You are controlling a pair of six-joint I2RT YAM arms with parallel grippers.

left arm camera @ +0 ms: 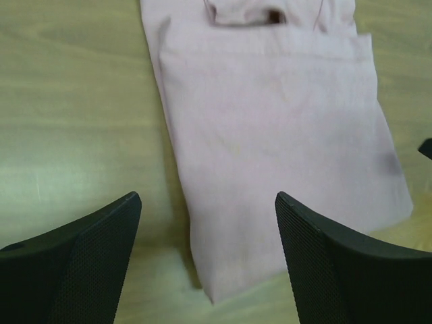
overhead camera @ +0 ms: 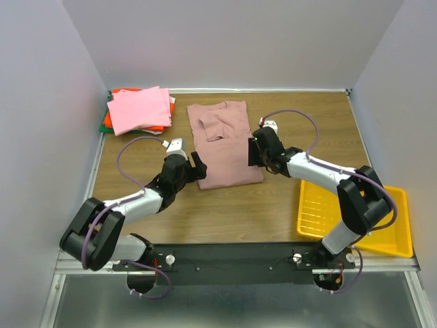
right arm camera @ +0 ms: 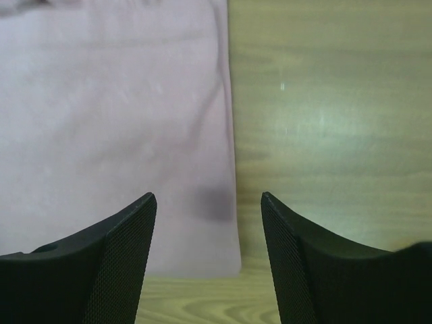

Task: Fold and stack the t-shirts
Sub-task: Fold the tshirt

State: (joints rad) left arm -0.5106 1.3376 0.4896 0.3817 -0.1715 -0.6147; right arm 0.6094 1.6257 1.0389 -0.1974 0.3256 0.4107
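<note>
Flanking half-folded dusty mauve-pink cloth t-shirt (overhead camera: 227, 152): lies right of released left tool (overhead camera: 199, 167), left of released right tool (overhead camera: 253, 152); long axis running ahead, both equally near.

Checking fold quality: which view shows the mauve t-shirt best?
Top external: the whole mauve t-shirt lies in frame, collar to hem. Left wrist shows its near left corner and most of the body; right wrist its right edge, near right corner and much of the body.

L gripper (left arm camera: 208, 223) & R gripper (right arm camera: 209, 216) low, angled inward, fingers (left arm camera: 88, 263) wide apart, empty.
</note>
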